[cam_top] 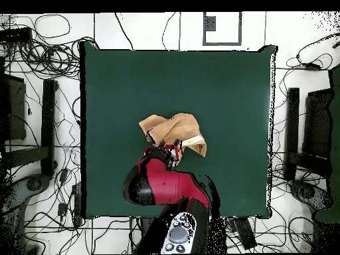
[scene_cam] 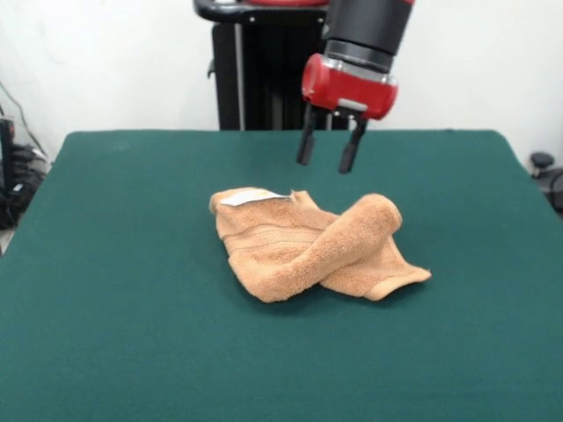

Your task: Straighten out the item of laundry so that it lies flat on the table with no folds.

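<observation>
The orange-tan towel point(scene_cam: 308, 244) lies crumpled near the middle of the green table point(scene_cam: 114, 290), with a thick rolled fold running across its top and its white label point(scene_cam: 249, 198) showing at the far left corner. My gripper point(scene_cam: 330, 149) hangs open and empty above the table, just behind the towel and not touching it. In the overhead view the towel point(cam_top: 174, 129) shows above the red arm point(cam_top: 163, 182), whose gripper hides part of the towel's near edge.
The robot's black pedestal point(scene_cam: 255, 79) stands behind the table's far edge. Cables and equipment point(cam_top: 40, 53) lie on the floor around the table. Green cloth point(cam_top: 219, 86) spreads wide on all sides of the towel.
</observation>
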You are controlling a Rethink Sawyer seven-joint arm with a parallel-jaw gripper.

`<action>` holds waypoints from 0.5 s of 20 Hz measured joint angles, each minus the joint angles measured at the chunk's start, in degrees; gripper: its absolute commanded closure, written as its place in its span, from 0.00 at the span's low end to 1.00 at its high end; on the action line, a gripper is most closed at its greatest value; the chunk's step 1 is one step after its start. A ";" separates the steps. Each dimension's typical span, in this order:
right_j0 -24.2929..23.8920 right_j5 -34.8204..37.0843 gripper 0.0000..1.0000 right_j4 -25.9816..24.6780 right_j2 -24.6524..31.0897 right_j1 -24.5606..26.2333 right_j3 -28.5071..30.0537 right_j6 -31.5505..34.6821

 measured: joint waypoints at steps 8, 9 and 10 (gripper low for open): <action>-5.61 0.00 0.00 0.07 3.21 0.15 -1.20 0.00; -7.31 0.00 0.00 0.07 4.47 0.09 -1.18 0.00; -8.38 -0.01 0.00 0.08 5.25 0.09 -1.19 0.00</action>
